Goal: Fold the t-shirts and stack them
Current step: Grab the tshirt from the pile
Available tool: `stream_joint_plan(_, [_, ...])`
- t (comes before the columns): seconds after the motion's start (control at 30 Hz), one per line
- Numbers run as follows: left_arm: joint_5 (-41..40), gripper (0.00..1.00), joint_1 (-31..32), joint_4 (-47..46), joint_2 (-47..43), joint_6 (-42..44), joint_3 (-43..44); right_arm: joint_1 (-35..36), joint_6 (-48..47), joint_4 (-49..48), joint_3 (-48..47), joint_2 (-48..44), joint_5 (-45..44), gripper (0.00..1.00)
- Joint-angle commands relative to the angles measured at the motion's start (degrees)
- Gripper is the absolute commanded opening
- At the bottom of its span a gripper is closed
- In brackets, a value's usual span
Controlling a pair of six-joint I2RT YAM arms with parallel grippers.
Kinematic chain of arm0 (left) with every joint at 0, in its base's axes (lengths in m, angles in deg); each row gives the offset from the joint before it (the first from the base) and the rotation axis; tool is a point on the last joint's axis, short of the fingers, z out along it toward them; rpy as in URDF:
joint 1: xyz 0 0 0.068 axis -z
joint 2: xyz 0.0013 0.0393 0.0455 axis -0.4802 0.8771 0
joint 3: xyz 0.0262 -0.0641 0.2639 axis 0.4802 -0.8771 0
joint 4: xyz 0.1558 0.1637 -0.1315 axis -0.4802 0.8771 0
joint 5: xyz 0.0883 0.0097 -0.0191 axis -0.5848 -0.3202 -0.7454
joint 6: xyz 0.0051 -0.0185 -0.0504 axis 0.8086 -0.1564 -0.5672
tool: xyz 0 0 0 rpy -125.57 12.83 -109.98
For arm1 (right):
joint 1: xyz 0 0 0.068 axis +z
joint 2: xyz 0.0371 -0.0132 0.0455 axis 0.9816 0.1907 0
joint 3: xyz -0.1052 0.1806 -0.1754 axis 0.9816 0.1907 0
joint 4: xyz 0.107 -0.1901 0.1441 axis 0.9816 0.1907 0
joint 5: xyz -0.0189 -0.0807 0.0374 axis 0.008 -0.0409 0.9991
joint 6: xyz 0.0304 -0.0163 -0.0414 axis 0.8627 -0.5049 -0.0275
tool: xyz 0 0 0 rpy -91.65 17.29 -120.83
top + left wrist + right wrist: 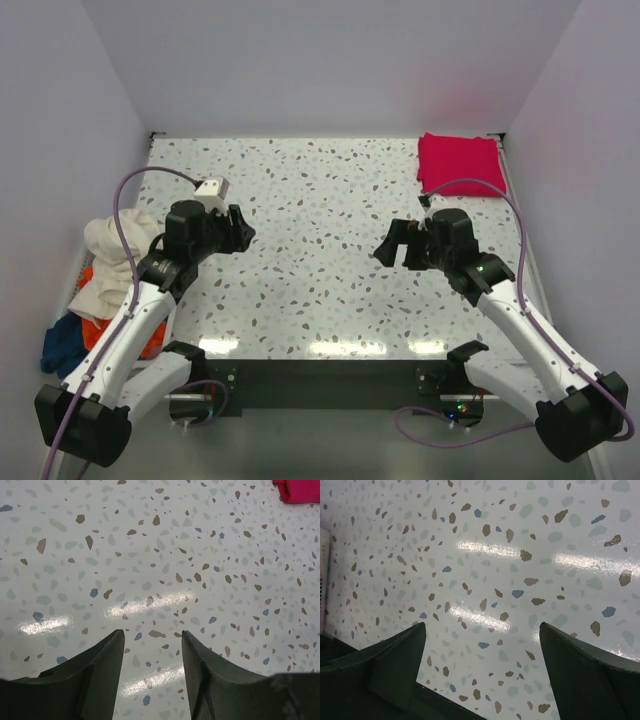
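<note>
top external: heap of shirts (pixel 110 248) lies near the left gripper (pixel 243 232), behind its parted fingers, well apart from the right gripper (pixel 384 250), also parted and empty.

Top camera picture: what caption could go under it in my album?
Left pincer and right pincer hang open over the speckled table; folded magenta shirt far right, shirt pile left.
</note>
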Motion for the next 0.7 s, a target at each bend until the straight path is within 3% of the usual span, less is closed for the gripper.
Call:
stream_joint_plan(0.0, [-1.17,0.54,-0.54,-2.51,-0.66,-1.1,0.69,-0.17,-1.27,-0.44,0.19,-0.72,-0.28,0.99])
stream_joint_plan(0.27, [-8.88,0.58,-0.54,3.1,2.41,-5.57,8.31,-0.17,-1.54,0.0,0.36,-0.72,0.42,0.99])
stream_joint_plan(0.37, [-19.25,0.66,-1.06,10.56,3.91,-9.69,12.71,-0.17,-1.71,0.09,0.19,-0.54,1.12,0.99])
stream_joint_plan(0.5, [-32.86,0.77,-4.13,13.48,4.0,-14.8,14.49,-0.17,-1.97,0.53,-0.07,-0.37,2.27,0.99])
stream_joint_plan(0.67, [-40.37,0.87,-10.19,15.42,7.33,-19.81,14.84,-0.17,-1.89,0.7,0.01,-0.1,2.97,0.99])
